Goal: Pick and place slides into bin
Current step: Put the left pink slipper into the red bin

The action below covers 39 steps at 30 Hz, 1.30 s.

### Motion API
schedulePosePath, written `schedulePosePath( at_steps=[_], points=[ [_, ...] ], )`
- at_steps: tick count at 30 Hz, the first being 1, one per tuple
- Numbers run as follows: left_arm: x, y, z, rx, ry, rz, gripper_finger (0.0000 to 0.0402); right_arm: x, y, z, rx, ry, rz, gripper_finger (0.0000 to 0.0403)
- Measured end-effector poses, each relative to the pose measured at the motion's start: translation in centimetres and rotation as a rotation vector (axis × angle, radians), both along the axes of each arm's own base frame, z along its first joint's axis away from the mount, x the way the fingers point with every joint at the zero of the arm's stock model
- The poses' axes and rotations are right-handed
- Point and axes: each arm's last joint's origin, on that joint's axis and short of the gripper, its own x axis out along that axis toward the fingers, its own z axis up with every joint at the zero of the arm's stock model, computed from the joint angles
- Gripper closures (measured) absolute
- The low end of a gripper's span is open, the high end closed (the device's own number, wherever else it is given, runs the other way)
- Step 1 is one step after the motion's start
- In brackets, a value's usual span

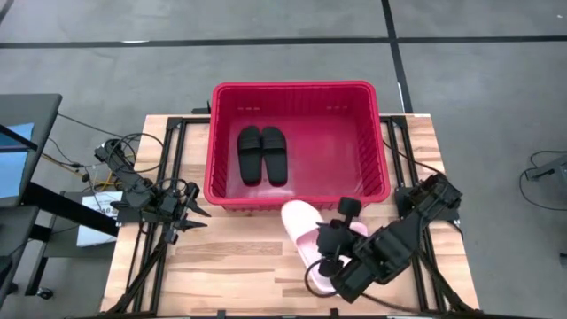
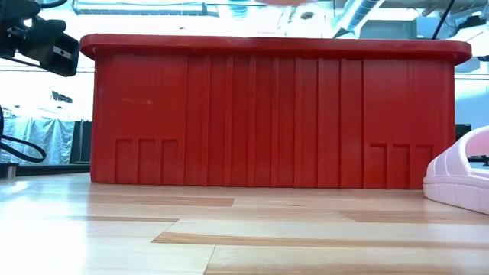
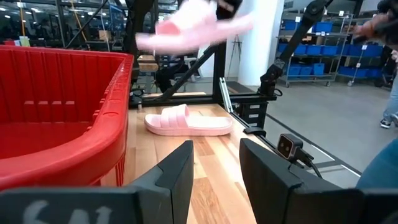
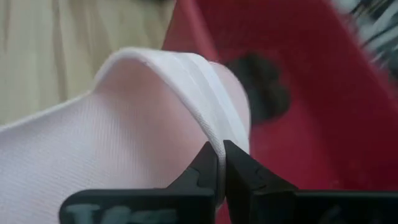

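Note:
The red bin (image 1: 297,190) stands at the table's far middle with the two black slides (image 1: 263,153) lying side by side on its floor. My right gripper (image 1: 324,239) is shut on one pink slide (image 1: 299,226), which is held in the air near the bin's near right corner; it also shows in the left wrist view (image 3: 193,30). The second pink slide (image 3: 186,122) lies sole down on the table below it and shows in the low view (image 2: 458,177). My left gripper (image 1: 190,217) is open and empty at the table's left. My right gripper pinches the edge of the pink slide's wide strap (image 4: 208,127) between its two fingers, which are nearly together. The fingers come slanting from the table's near right. The slide is lifted clear of the table, roughly level, above the other pink slide.
The bin's thick near rim (image 1: 292,202) lies just beyond the held slide. Bare wooden table top (image 1: 230,266) stretches across the near left. Black frame rails (image 1: 168,168) run along both sides of the table.

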Motion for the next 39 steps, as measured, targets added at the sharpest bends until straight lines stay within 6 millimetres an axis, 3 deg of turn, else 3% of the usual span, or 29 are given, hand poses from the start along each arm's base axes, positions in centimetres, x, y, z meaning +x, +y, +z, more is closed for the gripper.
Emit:
schedulePosePath(
  at_steps=[5,10,16,22,26,30,33,39],
  points=[
    [0.0,0.0,0.0,0.004,-0.001,0.000,0.0281,-1.4,-1.5,3.9,-0.133,-0.141,0.027,0.0403],
    [0.0,0.0,0.0,-0.005,0.002,0.000,0.0281,-2.3,-4.1,6.2,-0.339,-0.206,-0.001,0.0403],
    [0.0,0.0,0.0,0.000,0.000,0.000,0.0281,-2.3,-9.8,8.8,-0.584,-0.164,-0.136,0.0403],
    [0.0,0.0,0.0,0.004,-0.001,0.000,0.0281,-1.6,-16.7,9.8,-0.624,-0.039,-0.311,0.0403],
    [0.0,0.0,0.0,-0.005,0.002,0.000,0.0281,-1.6,-20.9,8.9,-0.563,0.053,-0.405,0.0403],
    [0.0,0.0,0.0,0.004,-0.001,0.000,0.0281,-1.8,-24.0,6.6,-0.489,0.144,-0.481,0.0403],
    [0.0,0.0,0.0,-0.005,0.002,0.000,0.0281,-1.8,-25.4,4.5,-0.457,0.198,-0.513,0.0403],
    [0.0,0.0,0.0,0.003,-0.001,0.000,0.0281,-1.8,-26.4,0.7,-0.372,0.168,-0.466,0.0403]
  ],
)
